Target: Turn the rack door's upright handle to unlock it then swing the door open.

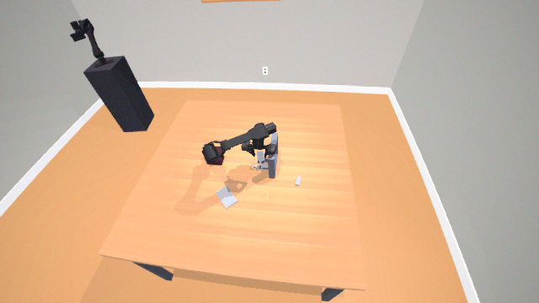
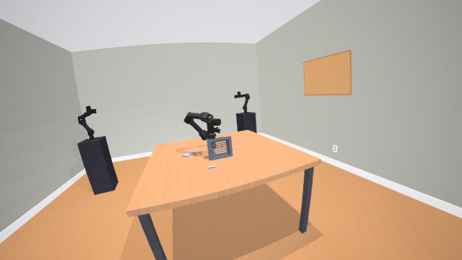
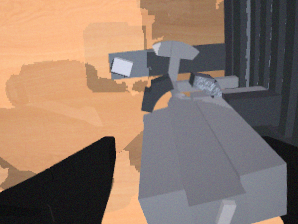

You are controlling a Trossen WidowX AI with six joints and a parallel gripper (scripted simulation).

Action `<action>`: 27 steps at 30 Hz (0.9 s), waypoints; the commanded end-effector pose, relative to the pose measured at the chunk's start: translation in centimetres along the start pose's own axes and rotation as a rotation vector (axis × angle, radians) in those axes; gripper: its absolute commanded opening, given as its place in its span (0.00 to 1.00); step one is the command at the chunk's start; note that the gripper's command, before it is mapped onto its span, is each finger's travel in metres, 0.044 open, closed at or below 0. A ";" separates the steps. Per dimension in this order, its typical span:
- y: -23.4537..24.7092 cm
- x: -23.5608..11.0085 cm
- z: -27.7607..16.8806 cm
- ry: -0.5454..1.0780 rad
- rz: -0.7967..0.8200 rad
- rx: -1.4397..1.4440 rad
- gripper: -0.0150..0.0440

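The claw (image 1: 260, 152) (image 2: 212, 136) (image 3: 186, 147) stands with its fingers apart and clamps nothing. In the wrist view one black finger is at the lower left, with wood showing between it and the handle (image 1: 260, 156) (image 3: 200, 150); the other, at the lower right, is partly hidden by the handle, so contact there cannot be told.

The likeliest trouble is an off-centre approach: with the handle nearer the right finger, that finger could push it aside or knock the door, and closing from here could drag rather than grip. A poor hold could slip during the turn or the swing, and a wrist tilted close to the grey rack (image 1: 273, 168) (image 2: 209, 153) (image 3: 250, 107) could catch its edge. A wide sweep might also reach the pale slab (image 1: 226, 197) (image 2: 188, 154), lower left of the rack in the top view.

The handle is a smooth, light grey, blocky bar, broad at the bottom of the wrist view and narrowing toward the upper middle, where small curved dark pieces sit. In the top view it is near the centre, just left of the rack. How far it is turned, or the door opened, cannot be judged surely.
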State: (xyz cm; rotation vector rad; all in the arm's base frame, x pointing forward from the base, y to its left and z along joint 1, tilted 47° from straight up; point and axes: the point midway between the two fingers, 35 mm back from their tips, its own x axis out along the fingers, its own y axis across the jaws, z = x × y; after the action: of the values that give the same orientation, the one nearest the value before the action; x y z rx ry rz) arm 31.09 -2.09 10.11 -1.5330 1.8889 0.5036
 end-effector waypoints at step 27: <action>-0.3 0.5 0.2 0.004 0.006 -0.266 0.56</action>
State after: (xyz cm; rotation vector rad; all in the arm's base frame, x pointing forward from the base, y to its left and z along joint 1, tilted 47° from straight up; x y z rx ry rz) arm 31.37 -2.35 9.67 -1.6984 1.8851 0.7772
